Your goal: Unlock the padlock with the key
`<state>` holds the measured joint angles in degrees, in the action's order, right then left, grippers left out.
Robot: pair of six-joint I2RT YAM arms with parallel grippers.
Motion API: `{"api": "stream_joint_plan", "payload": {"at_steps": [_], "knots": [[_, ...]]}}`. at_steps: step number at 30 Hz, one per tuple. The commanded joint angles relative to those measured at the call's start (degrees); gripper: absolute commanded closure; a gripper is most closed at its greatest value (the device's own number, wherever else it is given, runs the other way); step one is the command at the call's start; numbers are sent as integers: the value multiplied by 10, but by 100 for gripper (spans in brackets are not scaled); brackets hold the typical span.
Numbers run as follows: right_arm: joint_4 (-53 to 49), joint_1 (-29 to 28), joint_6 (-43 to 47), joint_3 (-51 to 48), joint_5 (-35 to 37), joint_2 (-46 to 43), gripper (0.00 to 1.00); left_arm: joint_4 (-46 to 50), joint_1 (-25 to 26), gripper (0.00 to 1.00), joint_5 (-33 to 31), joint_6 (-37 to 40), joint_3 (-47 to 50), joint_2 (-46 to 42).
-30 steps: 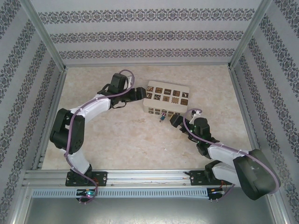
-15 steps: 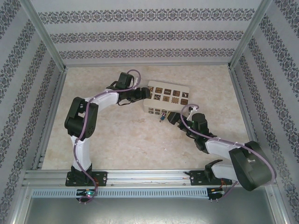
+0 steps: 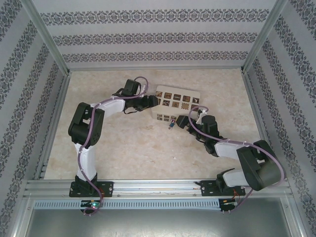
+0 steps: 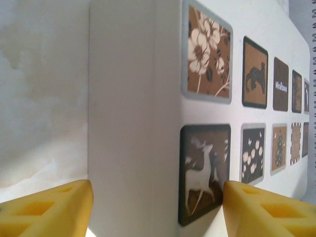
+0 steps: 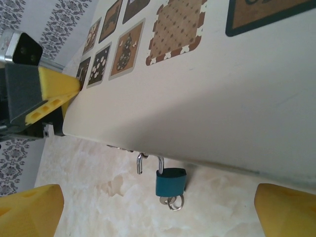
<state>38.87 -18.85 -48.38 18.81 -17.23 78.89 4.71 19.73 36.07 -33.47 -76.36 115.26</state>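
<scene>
Top view: the cream rectangular box with dark square picture tiles (image 3: 183,104) lies at centre frame. The tiny blue-bodied padlock with a silvery shackle (image 3: 171,124) hangs at the box's lower edge. The left gripper (image 3: 151,101) meets the box's left end. The right gripper (image 3: 181,122) sits just right of the padlock.

Left wrist view: yellow fingers (image 4: 49,210) stand part open either side of the box corner, not yet clamping it.

Right wrist view: the right gripper's fingers (image 5: 29,210) sit in the bottom corners, spread wide and empty. The padlock hangs lower centre. A small silvery key on a ring (image 5: 170,201) sits in its underside, a detail too small to make out from above. The padlock is probably light, hard, slick and free to swing, so pinch the key's head.
</scene>
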Motion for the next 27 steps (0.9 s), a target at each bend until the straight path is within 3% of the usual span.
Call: {"api": "stream_joint_plan", "payload": {"at_steps": [1,15,27], "knots": [[14,8,34,30,-18,14,2,33,-9,32,-7,-5,58,-15],[36,23,116,125,-91,114,2,-21,-10,33,-15,-39,225,-107],[67,26,119,129,-103,138,2,-38,-27,33,-13,-58,235,-161]]}}
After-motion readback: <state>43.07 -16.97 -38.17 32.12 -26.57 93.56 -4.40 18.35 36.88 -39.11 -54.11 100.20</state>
